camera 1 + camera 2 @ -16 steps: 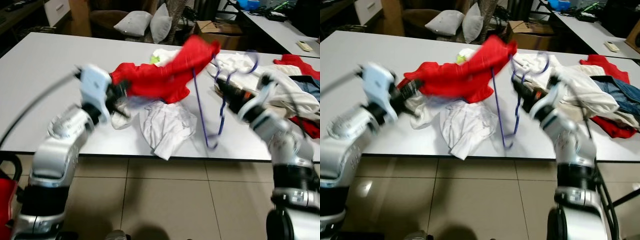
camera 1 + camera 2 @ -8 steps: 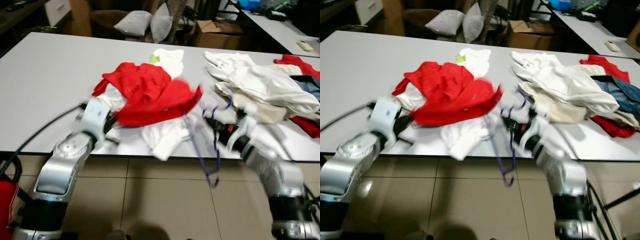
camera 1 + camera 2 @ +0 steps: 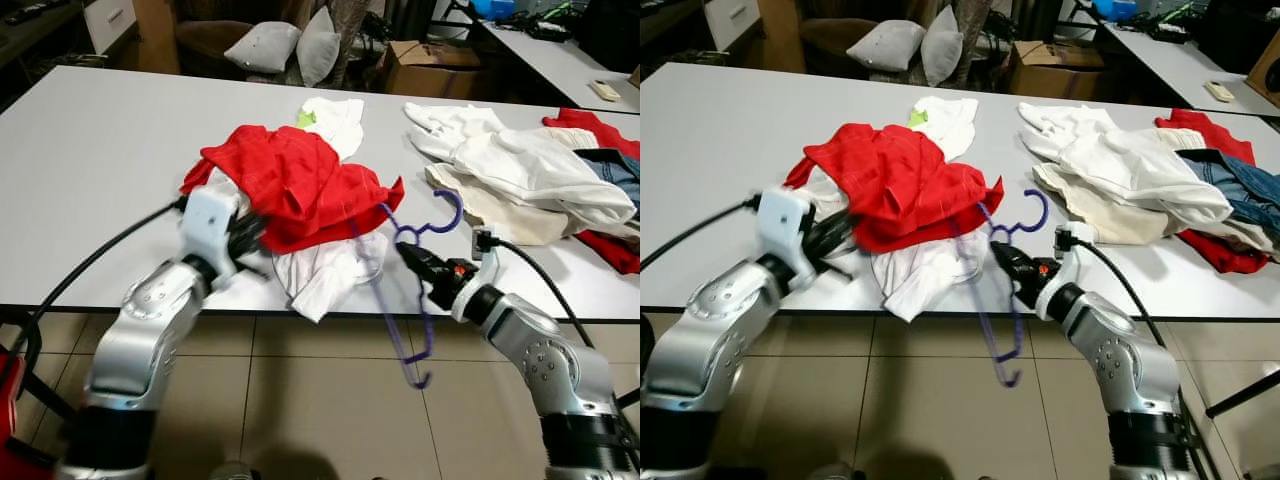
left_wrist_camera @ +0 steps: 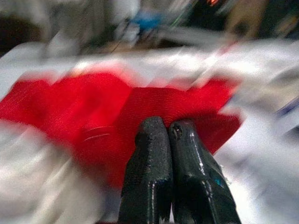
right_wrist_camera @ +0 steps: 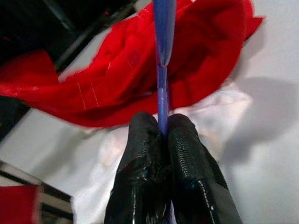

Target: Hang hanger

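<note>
The white counter [image 3: 90, 150] carries most of the scene, with laundry spread across its far and near parts. A heap of white clothes [image 3: 520, 165] lies toward the robot's right, with a red piece and some denim at its far edge. Nearer the middle sits a red garment [image 3: 290, 185], draped over a white shirt [image 3: 325, 270] that spills over the counter's near edge.

The left hand [image 3: 248, 232] rests against the near side of the red garment. In the left wrist view its two black fingers [image 4: 152, 172] are pressed together with red cloth just beyond the tips; whether any fabric is pinched between them cannot be told through the blur.

The right hand [image 3: 413, 262] is clamped on the purple hanger [image 3: 410, 290], gripping the thin wire just below the hook. In the right wrist view the wire runs straight out from between the closed fingers [image 5: 187, 168] toward the red garment.

The hanger's hook curls up and toward the robot's right above the hand, while its long body drops below the counter's edge, over the tiled floor [image 3: 300, 400]. So the hanger's long axis is close to vertical, and the red garment lies to the left of the right hand, just beside it. The right arm has the hanger; the left is nearer the garment.
</note>
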Tool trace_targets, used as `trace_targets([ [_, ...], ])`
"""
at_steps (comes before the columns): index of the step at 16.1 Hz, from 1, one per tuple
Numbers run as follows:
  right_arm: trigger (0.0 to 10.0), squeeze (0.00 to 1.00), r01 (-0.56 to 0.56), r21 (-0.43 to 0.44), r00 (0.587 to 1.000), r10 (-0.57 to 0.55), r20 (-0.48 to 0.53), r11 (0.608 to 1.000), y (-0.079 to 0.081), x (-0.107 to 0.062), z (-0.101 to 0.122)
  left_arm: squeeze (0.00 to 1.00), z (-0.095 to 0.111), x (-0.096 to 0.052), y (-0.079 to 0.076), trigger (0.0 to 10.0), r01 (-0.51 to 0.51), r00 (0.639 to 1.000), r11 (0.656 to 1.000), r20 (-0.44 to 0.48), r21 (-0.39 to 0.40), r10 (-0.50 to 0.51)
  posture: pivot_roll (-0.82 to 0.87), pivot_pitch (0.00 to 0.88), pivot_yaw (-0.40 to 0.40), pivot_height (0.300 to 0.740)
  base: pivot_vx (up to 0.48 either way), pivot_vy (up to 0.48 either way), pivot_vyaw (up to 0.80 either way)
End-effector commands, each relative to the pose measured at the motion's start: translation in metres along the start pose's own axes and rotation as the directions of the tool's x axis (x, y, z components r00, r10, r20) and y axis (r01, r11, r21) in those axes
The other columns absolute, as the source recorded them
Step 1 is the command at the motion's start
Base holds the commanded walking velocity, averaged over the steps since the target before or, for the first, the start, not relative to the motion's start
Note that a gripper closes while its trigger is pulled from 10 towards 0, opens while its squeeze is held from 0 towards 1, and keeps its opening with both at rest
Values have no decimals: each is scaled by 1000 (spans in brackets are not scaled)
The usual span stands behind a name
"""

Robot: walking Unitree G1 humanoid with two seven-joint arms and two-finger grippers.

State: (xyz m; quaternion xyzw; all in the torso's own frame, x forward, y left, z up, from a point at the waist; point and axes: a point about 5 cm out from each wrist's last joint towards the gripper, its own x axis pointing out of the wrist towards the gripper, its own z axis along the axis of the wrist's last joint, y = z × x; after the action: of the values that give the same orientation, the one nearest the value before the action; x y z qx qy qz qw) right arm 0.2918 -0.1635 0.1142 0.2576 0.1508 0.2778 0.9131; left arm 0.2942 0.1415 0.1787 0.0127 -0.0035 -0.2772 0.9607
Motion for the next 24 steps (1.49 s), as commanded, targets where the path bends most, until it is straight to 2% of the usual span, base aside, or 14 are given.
trace_targets([
  [1,10000,0,-21,34,1000,20,24,999,-2,0,7,0,20,1,-5,0,58,994,998,89,4,-58,33,0,-59,740,0,0,0],
  [3,10000,0,-74,184,996,65,53,980,-7,5,10,0,44,2,-22,0,243,957,970,164,-12,-238,49,0,-70,740,0,0,0],
  [5,10000,0,-122,245,992,116,40,962,-6,11,7,0,55,3,-31,0,325,930,946,177,9,-322,52,0,-72,740,0,0,0],
  [10,10000,0,-185,307,983,181,41,934,2,20,6,0,65,2,-26,0,302,937,953,171,36,-303,77,0,-82,740,0,0,0],
  [12,10000,0,-107,309,988,68,136,945,-10,22,18,0,54,0,-28,0,323,940,944,89,62,-328,79,0,-78,740,0,0,0],
  [13,10000,0,-65,374,982,-7,187,925,-18,23,25,0,48,1,-26,0,306,950,949,48,74,-310,79,0,-78,740,0,0,0],
  [14,10000,0,-77,419,981,-8,196,905,-20,23,28,0,43,2,-22,0,270,962,960,14,81,-272,79,0,-75,740,0,0,0],
  [15,10000,0,-84,404,980,2,199,911,-17,23,29,0,38,3,-19,0,250,968,964,-22,95,-249,80,0,-75,740,0,0,0],
  [16,10000,0,-77,437,970,-33,240,896,-20,24,34,0,34,3,-19,0,253,967,962,-53,102,-248,80,0,-75,740,0,0,0],
  [17,10000,0,-92,509,951,-77,300,856,-24,26,42,0,30,2,-20,0,263,963,959,-78,100,-256,80,0,-71,740,0,0,0],
  [19,10000,0,-86,527,936,-113,334,845,-23,35,49,0,24,3,-23,0,276,957,958,-111,80,-266,78,0,-64,740,0,0,0],
  [21,10000,0,-123,621,900,-176,399,774,-14,60,60,0,17,7,-41,0,354,928,935,-125,9,-351,85,0,-58,740,0,0,0],
  [23,10000,0,-168,687,877,-211,432,707,-4,75,68,0,13,7,-49,0,401,905,916,-150,-10,-398,96,2,-61,740,0,0,0],
  [24,10000,0,-185,702,871,-216,441,688,0,80,71,0,10,6,-50,0,410,898,912,-170,-9,-406,96,2,-61,740,0,0,0],
])
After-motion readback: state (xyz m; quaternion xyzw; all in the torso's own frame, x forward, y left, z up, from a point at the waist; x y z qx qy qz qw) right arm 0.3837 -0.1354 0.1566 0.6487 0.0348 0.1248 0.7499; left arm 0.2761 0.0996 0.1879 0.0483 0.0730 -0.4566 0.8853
